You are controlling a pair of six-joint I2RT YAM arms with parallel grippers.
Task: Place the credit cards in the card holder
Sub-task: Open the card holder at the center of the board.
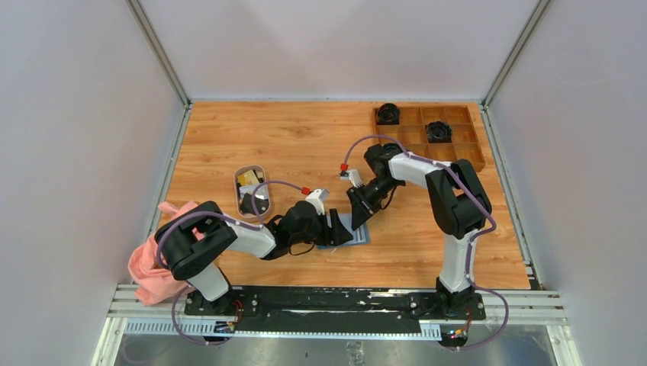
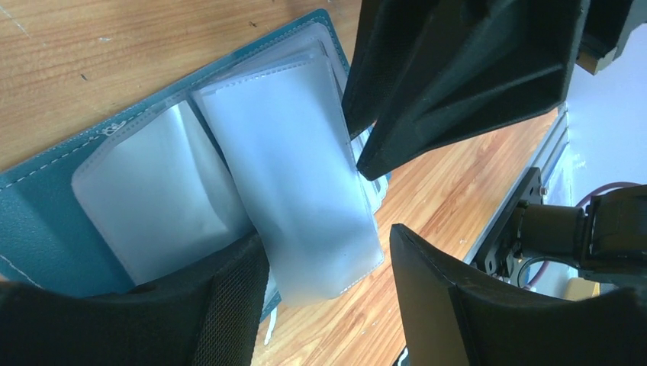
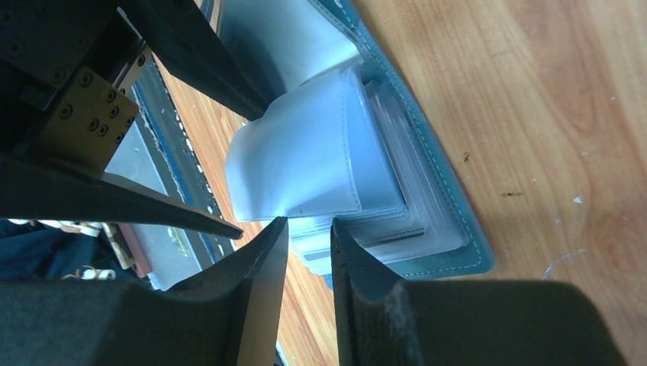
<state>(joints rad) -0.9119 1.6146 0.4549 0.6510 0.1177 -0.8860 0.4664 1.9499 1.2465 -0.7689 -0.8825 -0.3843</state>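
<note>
Wallet (image 2: 38,221) lies open and flat on the table (image 1: 290,137), toward the near edge, roughly midway between the two arm bases. The teal cover is down and the clear pockets (image 2: 290,175) face up. One pocket leaf is raised off the rest and leans across the fold. The others lie stacked flat.

Left gripper (image 2: 324,242) is low over the wallet, coming in from its left side. Jaws are spread wide, released, grasping nothing. The raised leaf runs down between the fingers. One finger (image 2: 229,297) overlaps the near edge of the pockets, and the other stands clear of the leaf over bare wood.

Right gripper (image 3: 309,229) is at the wallet's opposite side, tips at the edge of the pocket stack and close to the left gripper. Jaws are nearly together, with only a narrow slit between them. The leaf edges sit right at that slit. I cannot tell whether a leaf is pinched or the tips only rest against it.

Cards (image 1: 246,178) are in the oval dish (image 1: 236,187), left of the wallet and apart from it. A yellowish one shows; the rest is too small to sort out.

Also noted:
- A wooden tray (image 1: 461,136) sits at the far right corner, with a black round item (image 1: 387,114) in each of two compartments.
- A pink cloth (image 1: 152,267) hangs at the left edge beside the left arm's base.
</note>
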